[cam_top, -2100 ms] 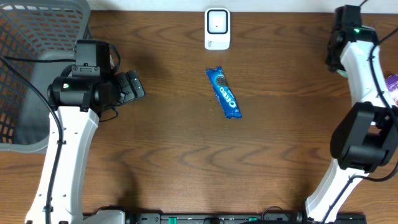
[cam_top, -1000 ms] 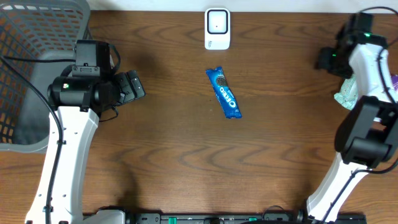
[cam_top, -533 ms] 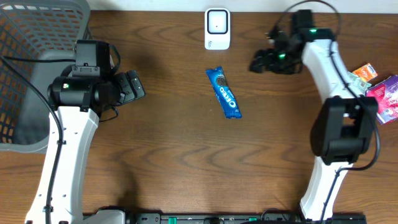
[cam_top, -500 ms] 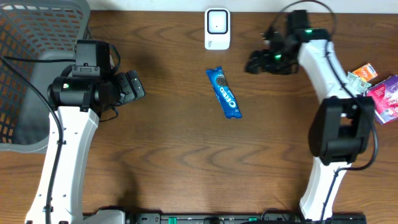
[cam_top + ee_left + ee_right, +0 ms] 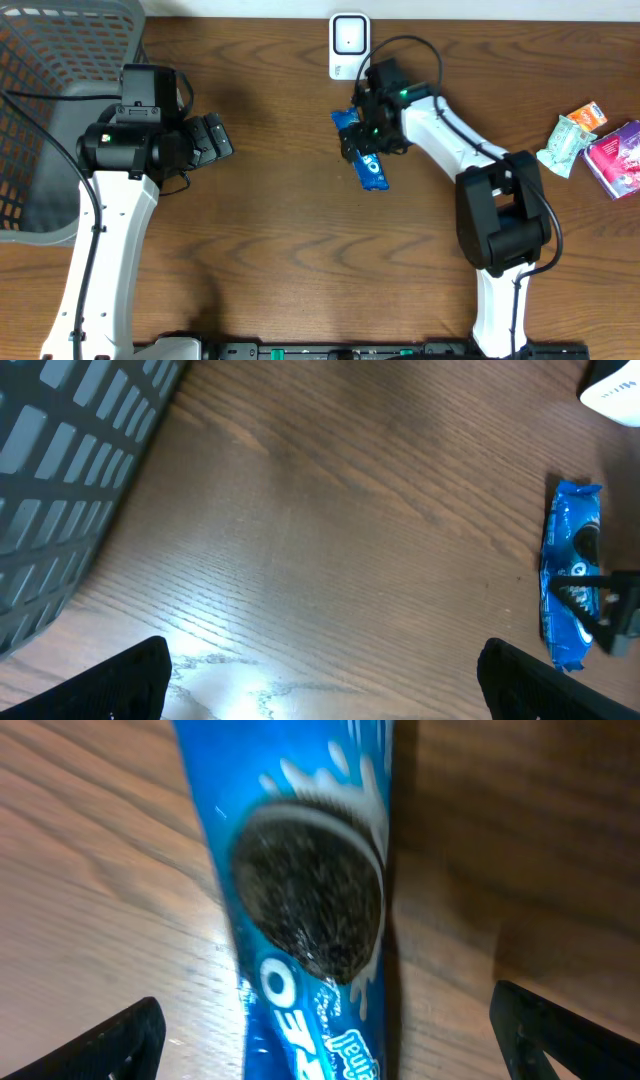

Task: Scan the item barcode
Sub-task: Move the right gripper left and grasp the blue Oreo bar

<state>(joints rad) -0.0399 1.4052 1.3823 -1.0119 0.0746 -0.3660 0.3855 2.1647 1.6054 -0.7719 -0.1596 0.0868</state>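
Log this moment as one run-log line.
stage: pre-grasp | right gripper: open above Oreo pack | left gripper: open, away | scanner: untouched

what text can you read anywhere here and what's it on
"OREO": white logo on the blue packet, only partly in frame in the right wrist view.
Small white script below that logo: too blurred to read.
Scanner: no text readable.
Purple pack and green pouch: print too small to read.
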